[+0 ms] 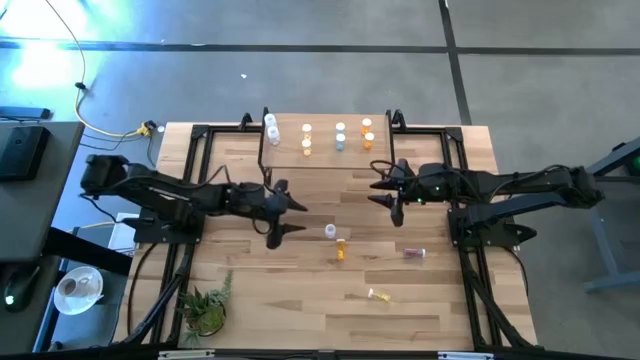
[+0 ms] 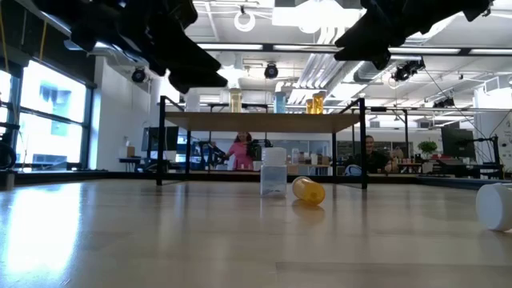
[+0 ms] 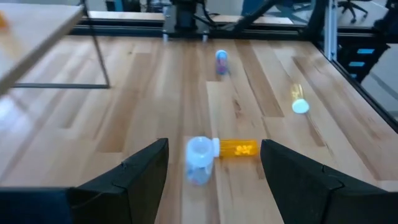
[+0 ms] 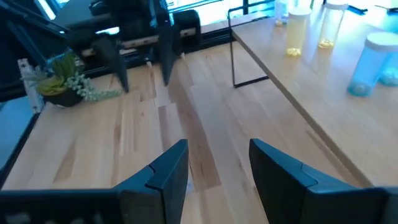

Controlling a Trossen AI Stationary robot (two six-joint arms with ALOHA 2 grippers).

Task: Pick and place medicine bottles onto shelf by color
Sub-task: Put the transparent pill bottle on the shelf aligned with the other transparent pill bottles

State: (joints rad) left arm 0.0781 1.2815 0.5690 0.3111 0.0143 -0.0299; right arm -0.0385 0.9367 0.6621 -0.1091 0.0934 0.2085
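Left gripper (image 1: 281, 211), jaws spread wide and empty at centre frame, is best lowered squarely over the upright clear bottle (image 1: 329, 232) just right of it, without nudging the toppled amber bottle (image 1: 341, 249) touching it, before the shelf (image 1: 325, 155) at upper centre is approached.

Lighting's bright from my ceiling lamps (image 2: 320, 12) and the window (image 2: 44, 120); low view backlights both arms black, wrist pics look soft toward the edges.
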